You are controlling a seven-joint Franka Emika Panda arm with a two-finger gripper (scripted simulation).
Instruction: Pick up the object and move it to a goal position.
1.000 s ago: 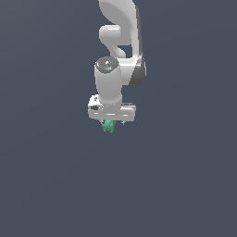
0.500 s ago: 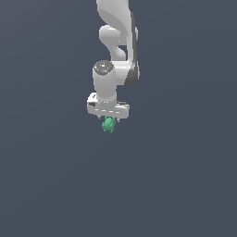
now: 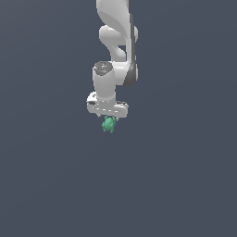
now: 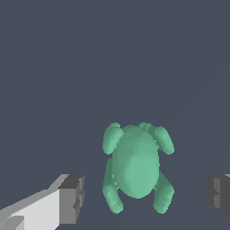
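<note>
The object (image 3: 109,124) is a small teal-green lumpy thing with short nubs. In the exterior view it sits just below the white hand of my arm. In the wrist view the object (image 4: 135,168) lies between my two fingers, with a clear gap to the grey pad (image 4: 72,199) on one side and to the other pad (image 4: 220,196) on the far side. My gripper (image 3: 109,115) (image 4: 146,197) is open and straddles the object without touching it. I cannot tell from either view whether the object rests on the surface.
The plain dark grey ground (image 3: 185,185) fills both views. The white arm (image 3: 118,41) comes down from the top of the exterior view. Nothing else shows.
The hand has turned slightly, come down and drawn back, so more of the green object shows below it than a second ago. The object has stayed about where it was.
</note>
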